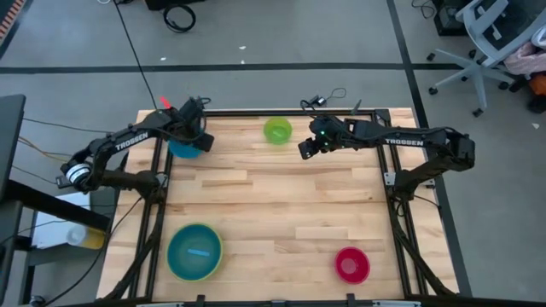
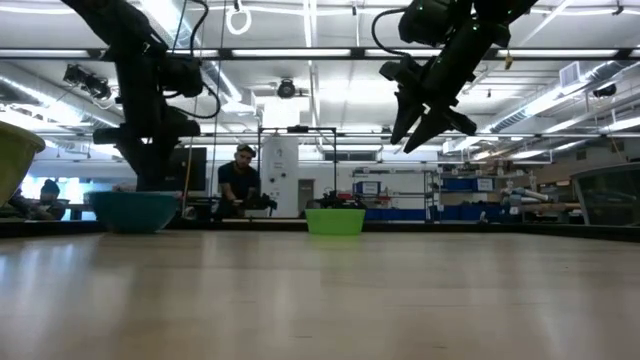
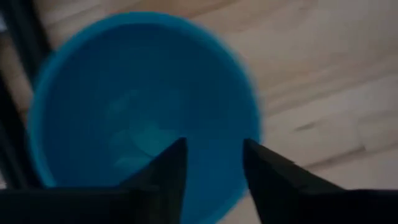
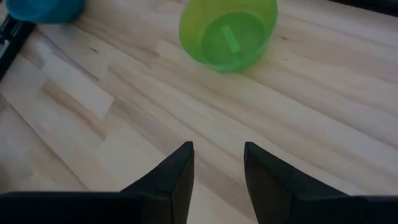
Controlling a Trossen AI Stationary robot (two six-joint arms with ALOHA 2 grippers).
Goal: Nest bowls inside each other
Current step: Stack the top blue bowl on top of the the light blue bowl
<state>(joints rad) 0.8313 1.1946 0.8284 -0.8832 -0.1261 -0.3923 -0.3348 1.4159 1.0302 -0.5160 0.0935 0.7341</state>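
A deeper blue bowl (image 1: pixel 182 149) (image 3: pixel 124 106) stands upright at the table's far left corner. My left gripper (image 1: pixel 194 130) (image 3: pixel 214 165) hangs open over it, fingers pointing down at its inside near the rim. A small green bowl (image 1: pixel 277 130) (image 4: pixel 228 34) stands at the far middle. My right gripper (image 1: pixel 305 147) (image 4: pixel 217 168) is open in the air just right of the green bowl, above bare wood. Near left, a light blue bowl (image 1: pixel 196 253) sits inside the large lime green bowl (image 1: pixel 173 236). A red-pink bowl (image 1: pixel 351 264) stands near right.
The wooden tabletop (image 1: pixel 281 205) lies bare between the bowls. Black frame rails (image 1: pixel 158 196) run along its left and right edges. In the low view a person (image 2: pixel 240 180) is seated in the room beyond the far edge.
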